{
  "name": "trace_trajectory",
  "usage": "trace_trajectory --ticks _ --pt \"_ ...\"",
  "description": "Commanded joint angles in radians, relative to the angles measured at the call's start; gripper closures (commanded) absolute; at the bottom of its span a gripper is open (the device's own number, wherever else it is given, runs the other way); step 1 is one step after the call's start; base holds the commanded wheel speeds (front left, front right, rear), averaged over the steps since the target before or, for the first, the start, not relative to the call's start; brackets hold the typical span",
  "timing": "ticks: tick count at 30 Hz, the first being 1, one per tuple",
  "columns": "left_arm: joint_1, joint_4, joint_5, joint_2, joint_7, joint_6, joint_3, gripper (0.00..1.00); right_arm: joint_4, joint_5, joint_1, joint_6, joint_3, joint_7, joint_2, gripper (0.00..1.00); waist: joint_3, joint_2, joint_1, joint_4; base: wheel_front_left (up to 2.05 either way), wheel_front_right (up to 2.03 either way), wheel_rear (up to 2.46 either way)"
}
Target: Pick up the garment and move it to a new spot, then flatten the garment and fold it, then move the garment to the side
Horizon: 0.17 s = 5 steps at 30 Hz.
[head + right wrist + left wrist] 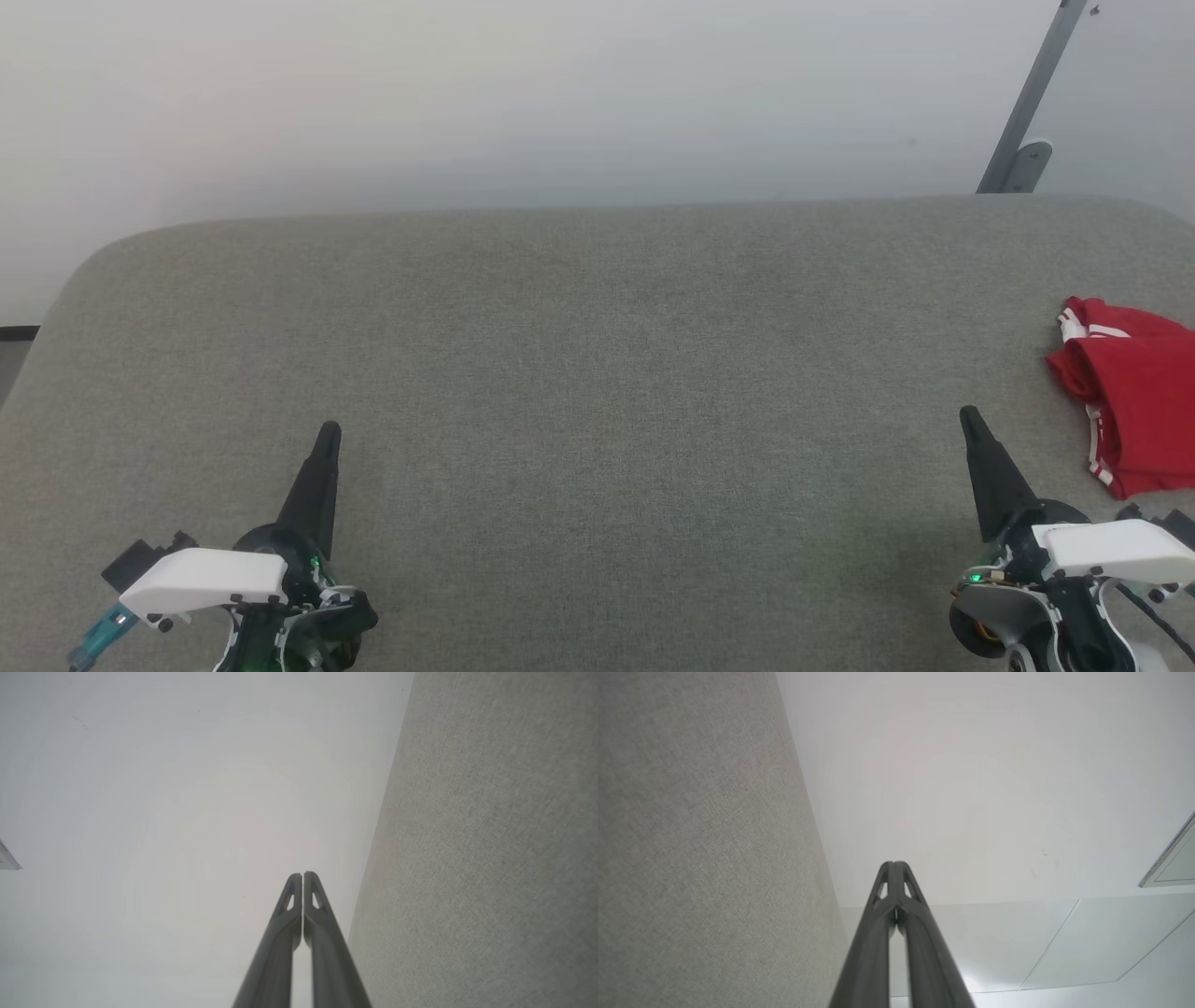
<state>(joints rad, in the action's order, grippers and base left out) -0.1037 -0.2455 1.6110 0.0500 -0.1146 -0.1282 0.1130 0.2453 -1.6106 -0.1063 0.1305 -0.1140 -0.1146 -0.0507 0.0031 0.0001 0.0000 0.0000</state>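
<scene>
Closest in, the left end effector sits at the lower left of the head view, its two long dark fingers pressed into a single spike that points up and away over the counter. A white housing covers its wrist. The right end effector mirrors it at the lower right, likewise clenched on nothing, with its dark tip leaning slightly inward.

In the left wrist view the two fingers meet flush at their tips, with only a thin slit lower down and nothing between them. Grey fabric fills that view's left side and a pale wall lies beyond. The right wrist view shows the same: fingers closed tip to tip and empty, grey fabric on that view's right.

The counter is a broad surface covered in grey woven fabric, with a rounded far left corner. The garment lies on it at the far right, a compact red bundle partly cut off by the head view's right edge. White striped trim shows at its upper left corner and along its lower left edge. It rests just beyond and to the right of the right end effector, near it but not touching, and well apart from the left one.

Behind the counter stands a plain pale wall. A slanted grey metal bar runs down to a bracket at the counter's far right edge.
</scene>
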Motion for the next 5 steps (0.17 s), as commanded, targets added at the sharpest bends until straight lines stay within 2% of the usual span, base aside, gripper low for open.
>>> trace_trajectory --ticks 1,5 --pt "-0.012 0.000 0.004 -0.003 -0.002 -0.005 0.002 1.00 -0.003 -0.004 -0.005 0.000 -0.001 -0.002 0.003 1.00 0.000 -0.0001 0.0000 0.000 0.00 0.00 0.00" --pt "-0.012 0.000 0.004 -0.003 -0.002 -0.005 0.002 1.00 -0.003 -0.004 -0.005 0.000 -0.001 -0.002 0.003 1.00 0.000 -0.0001 0.0000 0.000 0.00 0.00 0.00"
